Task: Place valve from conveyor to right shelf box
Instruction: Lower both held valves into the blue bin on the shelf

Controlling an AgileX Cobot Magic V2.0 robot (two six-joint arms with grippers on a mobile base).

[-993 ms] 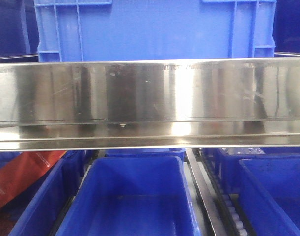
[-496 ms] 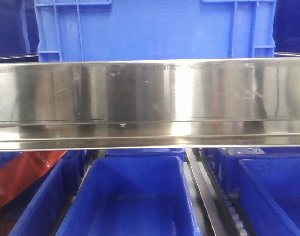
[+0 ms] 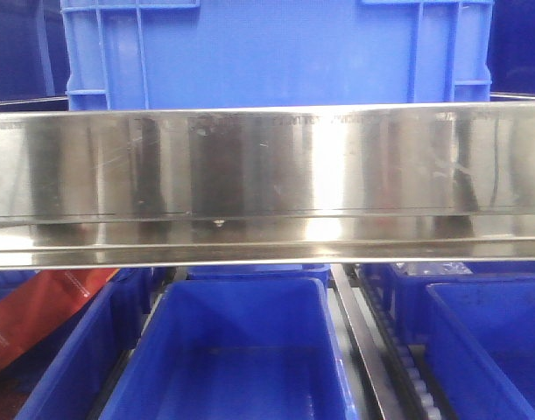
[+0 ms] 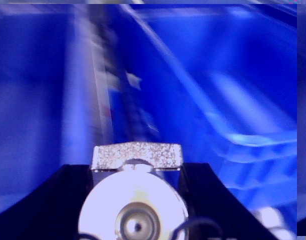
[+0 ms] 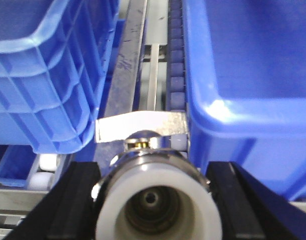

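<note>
In the right wrist view a metal valve [image 5: 158,200] with a white open end and a flat silver handle [image 5: 140,125] sits between the black fingers [image 5: 75,195] of my right gripper [image 5: 153,197], which is shut on it. It hangs over a roller track [image 5: 175,60], with a blue shelf box [image 5: 253,75] just to its right. The left wrist view is blurred. There my left gripper [image 4: 137,200] is shut on a second valve [image 4: 135,210] with a speckled silver handle [image 4: 137,154], over blue boxes. The conveyor is partly in view.
A wide steel shelf beam [image 3: 267,184] crosses the front view, with a large blue crate [image 3: 276,52] above it. Below stand blue boxes at centre [image 3: 241,350], right [image 3: 495,341] and left [image 3: 74,350]. Another blue box [image 5: 37,75] lies left of the track.
</note>
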